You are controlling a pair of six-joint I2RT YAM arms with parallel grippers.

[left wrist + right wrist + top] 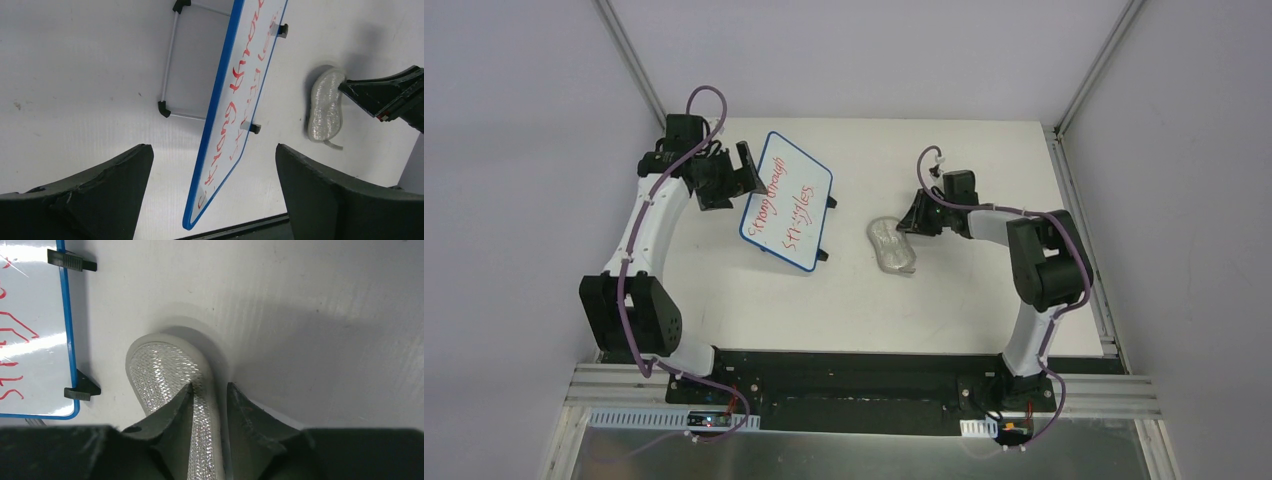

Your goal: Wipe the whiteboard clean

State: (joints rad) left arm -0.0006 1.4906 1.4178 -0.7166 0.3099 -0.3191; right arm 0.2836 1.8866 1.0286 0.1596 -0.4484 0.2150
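Observation:
The whiteboard [786,200] has a blue rim and red handwriting. It stands tilted on its wire stand at the table's middle left. It also shows in the left wrist view [240,95] and the right wrist view [30,335]. My left gripper [735,178] is open, with its jaws wide either side of the board's edge [212,150] and not touching it. A silvery mesh eraser pad [891,245] lies on the table to the right of the board. My right gripper [912,222] is slightly open at the pad's edge [210,386], and the pad [160,365] rests on the table.
The board's white wire stand [167,70] with black feet sits behind it. The white table [984,170] is bounded by aluminium rails at the right edge [1079,200] and by white walls behind. The arm bases sit at the near edge.

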